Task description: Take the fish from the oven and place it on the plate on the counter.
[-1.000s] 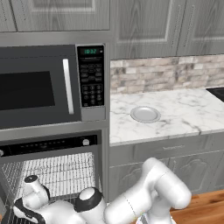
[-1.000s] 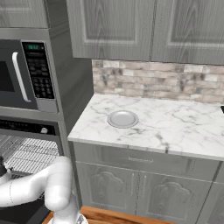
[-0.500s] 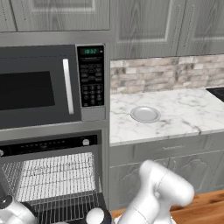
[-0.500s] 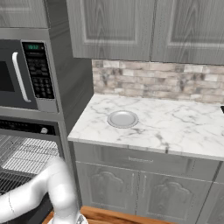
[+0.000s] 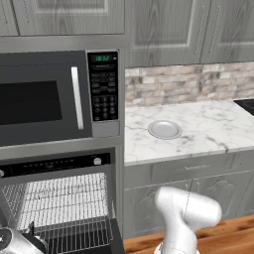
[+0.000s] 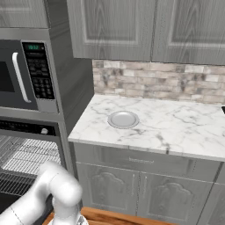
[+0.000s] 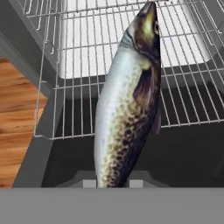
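The gripper (image 7: 112,183) is closed to a narrow gap on the tail end of the fish (image 7: 127,100), its fingers (image 7: 89,183) pressed against each side. The fish hangs lengthwise from the grip, head pointing away, over the wire rack (image 7: 83,65) of the open oven (image 5: 59,198). The plate (image 5: 164,130) sits bare on the counter (image 5: 208,124), well apart.

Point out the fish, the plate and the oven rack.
fish (image 7: 127,113), hand view, mid-body flank.
plate (image 5: 164,130), left base view, centre of dish.
oven rack (image 5: 64,198), left base view, middle of upper wire grid.
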Tool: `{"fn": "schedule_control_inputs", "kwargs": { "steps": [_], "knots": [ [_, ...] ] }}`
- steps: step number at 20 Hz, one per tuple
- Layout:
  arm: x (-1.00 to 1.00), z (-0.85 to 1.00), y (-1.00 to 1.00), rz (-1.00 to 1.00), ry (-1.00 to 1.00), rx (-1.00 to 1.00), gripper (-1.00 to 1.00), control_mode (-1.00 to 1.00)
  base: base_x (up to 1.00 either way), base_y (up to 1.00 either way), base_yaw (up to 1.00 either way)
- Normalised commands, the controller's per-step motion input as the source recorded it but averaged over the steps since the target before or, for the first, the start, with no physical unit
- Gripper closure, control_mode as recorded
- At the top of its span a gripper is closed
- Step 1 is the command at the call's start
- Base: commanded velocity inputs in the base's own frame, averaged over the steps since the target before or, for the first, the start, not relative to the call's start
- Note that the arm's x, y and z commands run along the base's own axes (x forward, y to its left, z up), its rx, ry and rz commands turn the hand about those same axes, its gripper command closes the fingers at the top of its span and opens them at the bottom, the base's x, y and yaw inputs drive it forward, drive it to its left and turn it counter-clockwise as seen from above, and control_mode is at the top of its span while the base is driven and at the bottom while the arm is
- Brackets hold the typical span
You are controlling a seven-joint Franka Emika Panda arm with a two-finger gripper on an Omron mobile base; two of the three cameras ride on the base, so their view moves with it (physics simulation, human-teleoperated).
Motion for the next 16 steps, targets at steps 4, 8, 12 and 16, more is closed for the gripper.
{"fn": "schedule_control_inputs", "kwargs": {
  "steps": [4,8,12,16],
  "knots": [
    [-0.27,1.0,-0.61,0.0,-0.21,0.03,1.0,-1.0,0.0,0.0,0.0],
    [-0.28,1.0,-0.56,0.0,-0.34,0.02,1.0,-1.0,0.0,0.0,0.0],
    [-0.21,1.0,-0.62,-0.02,-0.38,0.09,1.0,-1.0,0.0,0.0,0.0],
    [-0.15,1.0,-0.61,-0.06,-0.42,0.1,1.0,-1.0,0.0,0.0,0.0]
  ]
}}
